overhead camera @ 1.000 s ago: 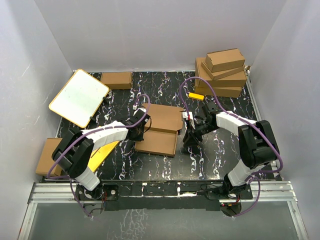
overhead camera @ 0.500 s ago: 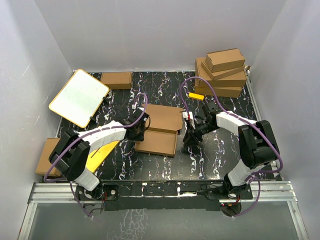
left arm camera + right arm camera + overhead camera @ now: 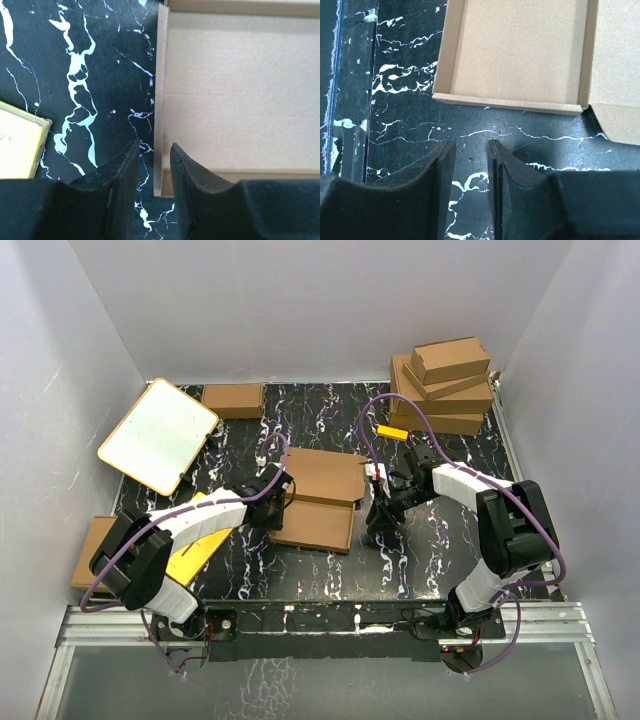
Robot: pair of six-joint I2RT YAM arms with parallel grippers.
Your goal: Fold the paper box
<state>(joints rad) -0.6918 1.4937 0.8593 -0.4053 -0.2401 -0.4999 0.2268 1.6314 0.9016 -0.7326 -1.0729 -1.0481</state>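
Observation:
The paper box (image 3: 318, 498) is brown cardboard in the middle of the table, a shallow open tray with its lid flap lying flat behind it. My left gripper (image 3: 276, 502) is at the tray's left side. In the left wrist view its fingers (image 3: 155, 150) are slightly apart and straddle the tray's thin upright left wall (image 3: 159, 100) near its corner, without clamping it. My right gripper (image 3: 383, 512) is just right of the box. In the right wrist view its jaws (image 3: 471, 145) are slightly apart, empty, over bare table, with the tray (image 3: 520, 50) ahead.
A yellow flat card (image 3: 195, 540) lies under my left arm and shows in the left wrist view (image 3: 20, 145). A white board with an orange rim (image 3: 158, 435) leans at the back left. Folded boxes are stacked at the back right (image 3: 445, 385). Another box (image 3: 232, 398) lies at the back, and cardboard (image 3: 95, 550) at the left edge.
My left arm has swung so its elbow sits lower and further left, uncovering more of the yellow card; its gripper stays at the box's left wall. The right arm has not moved.

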